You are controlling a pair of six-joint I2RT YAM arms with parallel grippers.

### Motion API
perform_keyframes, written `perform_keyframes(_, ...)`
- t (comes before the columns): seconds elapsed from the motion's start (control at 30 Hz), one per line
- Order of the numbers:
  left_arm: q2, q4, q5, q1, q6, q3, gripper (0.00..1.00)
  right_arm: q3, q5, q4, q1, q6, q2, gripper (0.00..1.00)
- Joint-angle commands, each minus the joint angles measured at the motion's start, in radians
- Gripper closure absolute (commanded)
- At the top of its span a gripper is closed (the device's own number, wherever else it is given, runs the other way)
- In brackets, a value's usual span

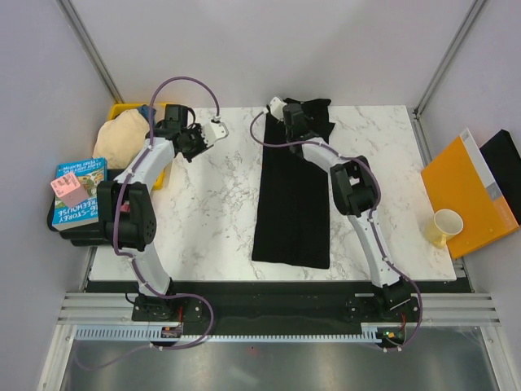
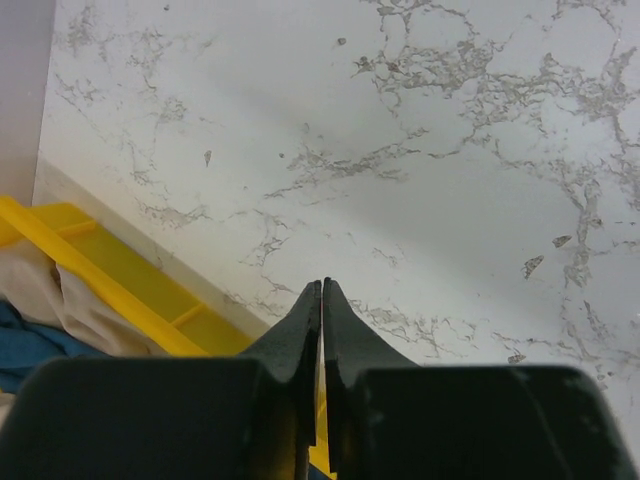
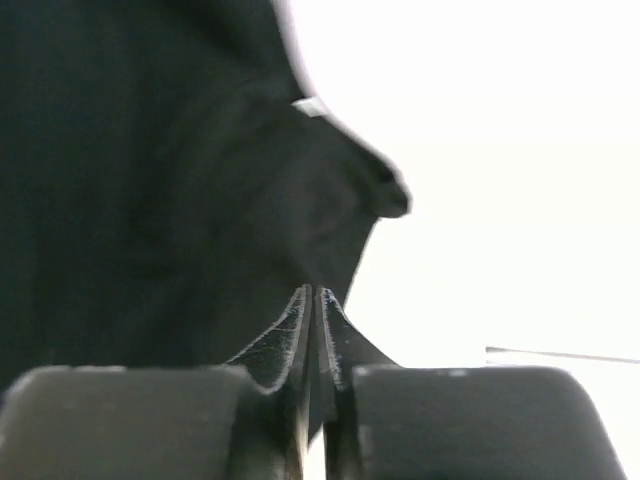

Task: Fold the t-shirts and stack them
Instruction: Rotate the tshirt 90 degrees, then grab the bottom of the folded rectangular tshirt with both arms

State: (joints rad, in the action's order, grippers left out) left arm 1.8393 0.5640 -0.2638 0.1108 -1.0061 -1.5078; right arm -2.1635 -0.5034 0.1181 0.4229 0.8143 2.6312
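A black t-shirt [image 1: 293, 195] lies on the marble table [image 1: 203, 212] as a long strip folded lengthwise, running from the far edge toward me. Its far end is bunched up around my right gripper [image 1: 293, 120]. In the right wrist view the jaws [image 3: 315, 296] are closed with the black cloth [image 3: 150, 180] against them. My left gripper [image 1: 198, 141] hovers over bare marble at the far left, beside a yellow bin [image 1: 163, 163]. Its jaws [image 2: 322, 285] are shut and empty. A beige shirt [image 1: 122, 137] and a blue cloth [image 1: 147, 110] lie in the bin.
The bin's rim [image 2: 90, 265] shows at the lower left of the left wrist view. Books [image 1: 77, 194] are stacked off the table's left edge. An orange folder [image 1: 468, 195] and a pale yellow mug sit at the right.
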Motion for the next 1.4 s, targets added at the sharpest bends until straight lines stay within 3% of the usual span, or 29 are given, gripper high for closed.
perform_keyframes(0.0, -0.051, -0.042, -0.046, 0.02, 0.005, 0.012, 0.82, 0.056, 0.004, 0.026, 0.005, -0.063, -0.241, 0.77)
perform_keyframes(0.03, -0.06, -0.041, -0.055, 0.024, -0.015, 0.015, 0.74, 0.106, 0.028, 0.0, 0.007, -0.075, -0.319, 0.54)
perform_keyframes(0.07, -0.081, -0.038, -0.067, 0.027, -0.028, 0.02, 0.58, 0.132, 0.063, -0.076, 0.007, -0.084, -0.361, 0.45)
perform_keyframes(0.1, -0.095, -0.032, -0.092, 0.038, -0.043, 0.027, 0.5, 0.155, 0.139, -0.124, 0.005, -0.098, -0.402, 0.35)
perform_keyframes(0.13, -0.109, -0.029, -0.101, 0.043, -0.06, 0.038, 0.38, 0.197, 0.178, -0.193, 0.002, -0.119, -0.484, 0.12)
perform_keyframes(0.17, -0.13, -0.02, -0.115, 0.047, -0.058, 0.038, 0.23, 0.217, 0.225, -0.309, 0.001, -0.145, -0.528, 0.02)
perform_keyframes(0.2, -0.137, 0.041, -0.161, 0.055, -0.06, 0.031, 0.19, 0.234, 0.347, -0.375, -0.019, -0.191, -0.603, 0.02)
perform_keyframes(0.23, -0.143, 0.075, -0.193, 0.058, -0.06, 0.005, 0.15, 0.276, 0.391, -0.43, -0.027, -0.211, -0.638, 0.02)
perform_keyframes(0.27, -0.155, 0.118, -0.26, 0.059, -0.066, -0.005, 0.03, 0.306, 0.437, -0.522, -0.036, -0.222, -0.675, 0.02)
perform_keyframes(0.3, -0.166, 0.146, -0.285, 0.069, -0.086, -0.009, 0.0, 0.345, 0.494, -0.561, -0.048, -0.196, -0.756, 0.02)
perform_keyframes(0.37, -0.224, 0.177, -0.323, 0.09, -0.132, 0.039, 0.0, 0.554, 0.596, -0.583, -0.047, -0.121, -0.857, 0.02)
perform_keyframes(0.4, -0.254, 0.18, -0.336, 0.111, -0.241, 0.12, 0.0, 0.717, 0.635, -0.587, -0.044, 0.01, -0.969, 0.02)
perform_keyframes(0.5, -0.352, 0.18, -0.313, 0.176, -0.511, 0.3, 0.0, 0.955, 0.723, -0.618, -0.032, 0.162, -1.138, 0.02)
perform_keyframes(0.67, -0.442, 0.178, -0.351, 0.234, -0.719, 0.432, 0.0, 1.137, 0.746, -0.767, -0.019, 0.498, -1.29, 0.05)
perform_keyframes(0.97, -0.618, 0.2, -0.549, 0.239, -1.32, 0.724, 0.0, 1.488, 0.807, -0.833, -0.021, 1.023, -1.588, 0.1)
perform_keyframes(1.2, -0.611, 0.211, -0.64, 0.262, -1.552, 0.865, 0.0, 1.682, 0.999, -0.816, -0.019, 1.178, -1.74, 0.08)
perform_keyframes(1.37, -0.531, 0.208, -0.635, 0.294, -1.628, 0.881, 0.0, 1.74, 1.054, -0.787, -0.015, 1.234, -1.709, 0.1)
